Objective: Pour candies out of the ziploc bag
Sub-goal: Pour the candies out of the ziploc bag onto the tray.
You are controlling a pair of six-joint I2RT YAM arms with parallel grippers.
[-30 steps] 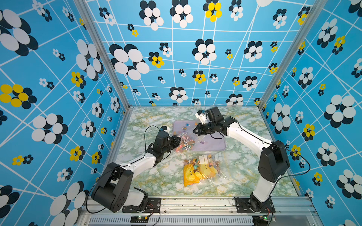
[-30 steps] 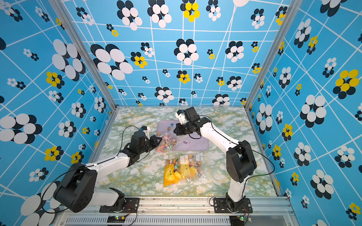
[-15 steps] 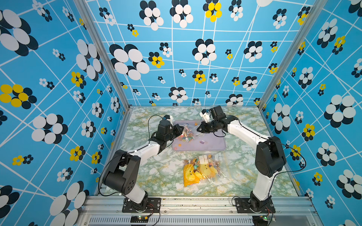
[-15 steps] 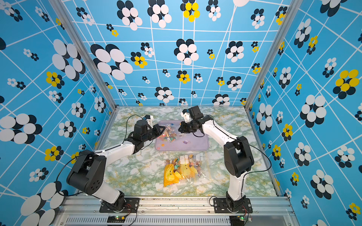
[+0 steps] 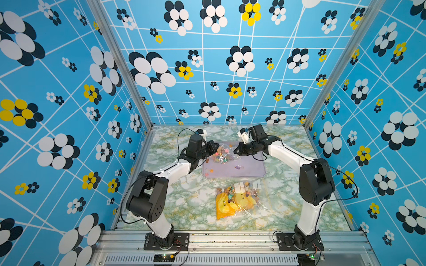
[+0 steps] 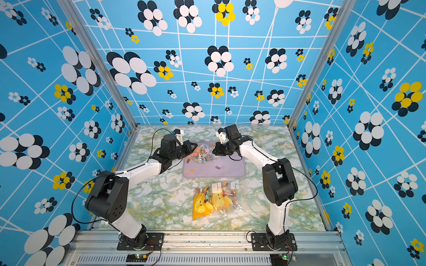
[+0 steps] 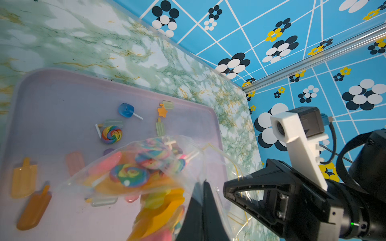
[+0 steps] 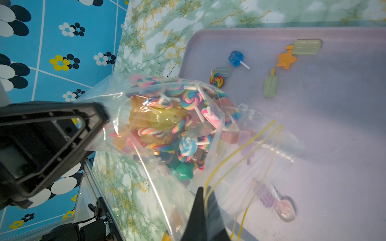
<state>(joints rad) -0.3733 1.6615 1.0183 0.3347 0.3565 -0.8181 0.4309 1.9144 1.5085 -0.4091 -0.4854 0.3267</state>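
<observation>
Tipping it well, I reckon, means raising the bottom end pinched in the left jaws above the zip end pinched in the right jaws, keeping the ziploc bag (image 5: 230, 155) and its candies (image 8: 183, 129) over the far left corner of the tray (image 5: 251, 171).

A lilac tray (image 5: 253, 171) lay flat on the green-and-white marbled desk (image 5: 175, 207), toward the back. Just in front of it sat a clear bag (image 5: 237, 200) stuffed with yellow and white pieces. Blue flower-printed walls (image 5: 207, 69) enclosed three sides.
</observation>
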